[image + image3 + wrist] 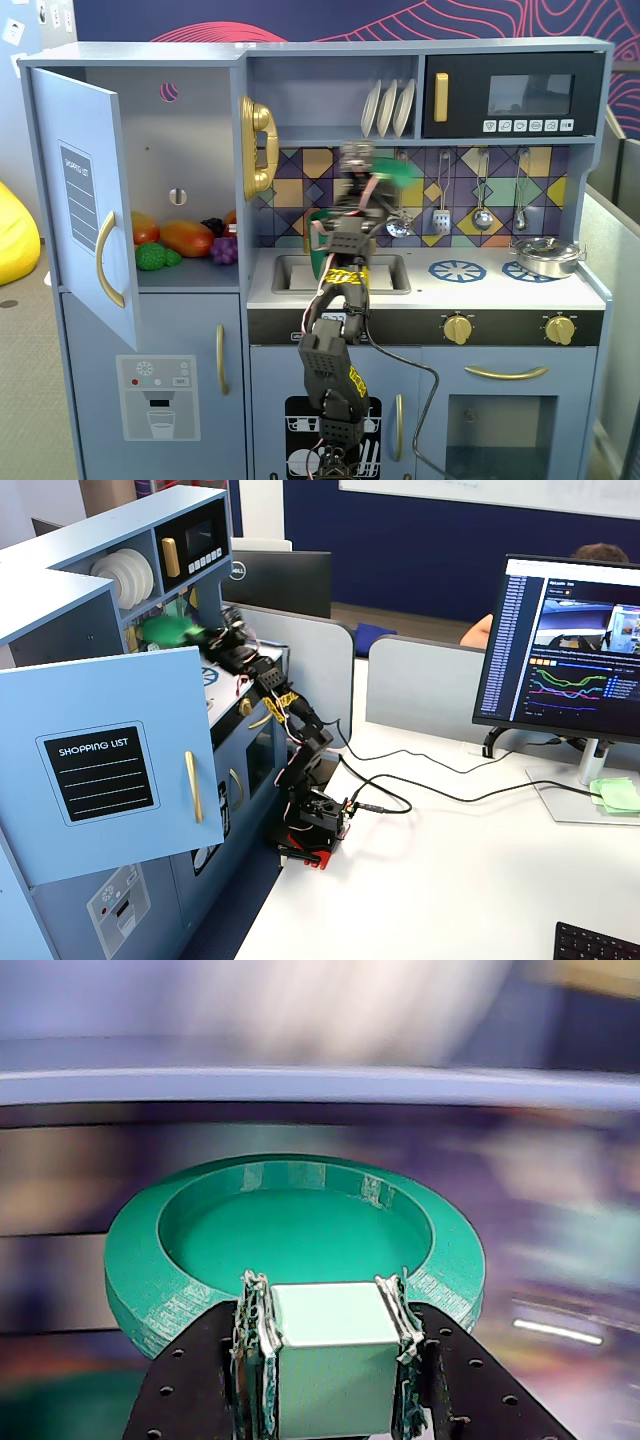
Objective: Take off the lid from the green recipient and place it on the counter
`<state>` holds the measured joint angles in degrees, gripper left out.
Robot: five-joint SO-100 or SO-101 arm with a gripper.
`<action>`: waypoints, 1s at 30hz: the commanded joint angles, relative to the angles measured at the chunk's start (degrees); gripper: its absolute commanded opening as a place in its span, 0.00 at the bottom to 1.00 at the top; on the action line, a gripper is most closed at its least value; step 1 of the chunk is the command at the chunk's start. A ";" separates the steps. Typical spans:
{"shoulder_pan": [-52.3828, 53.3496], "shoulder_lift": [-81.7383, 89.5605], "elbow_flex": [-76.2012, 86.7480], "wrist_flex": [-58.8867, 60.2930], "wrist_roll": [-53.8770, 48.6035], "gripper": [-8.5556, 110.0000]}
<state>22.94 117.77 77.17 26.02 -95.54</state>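
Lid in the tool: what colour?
Green lid, gripped by the tool; clearest in the wrist view.

- Dark blue wall (420, 550) behind.
- Grey partition (420, 685) along the white desk's (480, 880) far edge.
- Monitor (570, 650) at its right edge.

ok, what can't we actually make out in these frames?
- Lid: sharp in the wrist view, motion-smeared in a fixed view.
- Green recipient: mostly hidden behind the arm in that fixed view.
- Gripper: a pale block fills its fingers; its hold on the lid is hidden.
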 commanded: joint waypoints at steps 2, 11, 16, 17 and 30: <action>9.67 -1.58 0.09 -5.71 0.18 0.07; 11.60 -3.25 23.82 -25.40 -3.25 0.07; 10.55 -3.08 34.37 -33.75 -3.52 0.07; 10.37 -3.08 36.04 -35.07 -3.25 0.07; 9.32 -3.87 47.11 -42.98 -4.83 0.07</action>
<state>33.31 113.38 124.54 -14.77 -99.32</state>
